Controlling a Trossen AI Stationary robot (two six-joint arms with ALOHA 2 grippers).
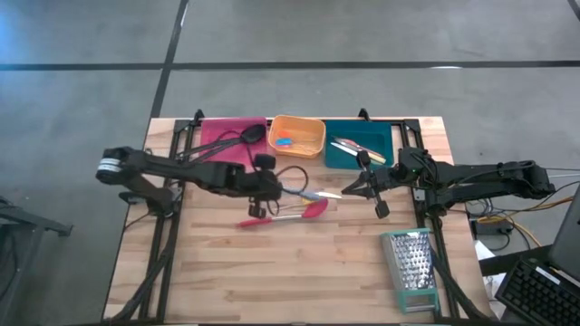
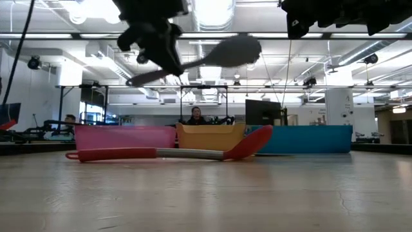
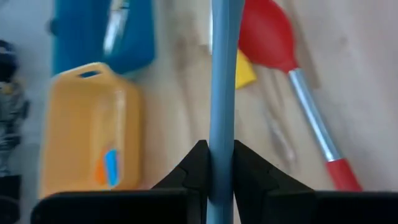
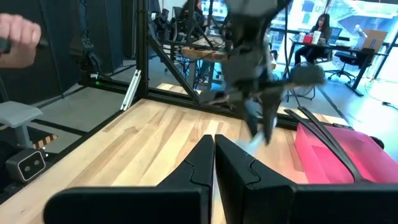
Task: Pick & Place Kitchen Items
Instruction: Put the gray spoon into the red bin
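Observation:
My left gripper (image 1: 275, 187) is shut on a grey-blue spoon (image 1: 319, 193) above the table's middle. In the low view the spoon (image 2: 235, 50) hangs high over the table. A red spatula with a metal shaft (image 1: 283, 215) lies flat on the table below it, and a small yellow piece (image 3: 244, 70) lies beside its red head (image 3: 267, 34). My right gripper (image 1: 347, 191) is shut and empty, just right of the spoon's bowl. In the right wrist view its fingers (image 4: 214, 158) are closed together. My left gripper pinches the spoon's handle (image 3: 221, 146) between its two fingers. The handle runs forward along the fingers and its free end (image 2: 138, 78) sticks out behind them. The fingers slant down from the table's left. The spoon is lifted clear, slightly tilted, bowl end higher.
At the far edge stand a pink bin (image 1: 227, 138) with black spoons, an orange bin (image 1: 299, 136) with small blue and orange pieces, and a teal bin (image 1: 358, 145) with utensils. A metal grater (image 1: 412, 267) lies near right. A person's hand (image 4: 18, 34) shows beyond the table.

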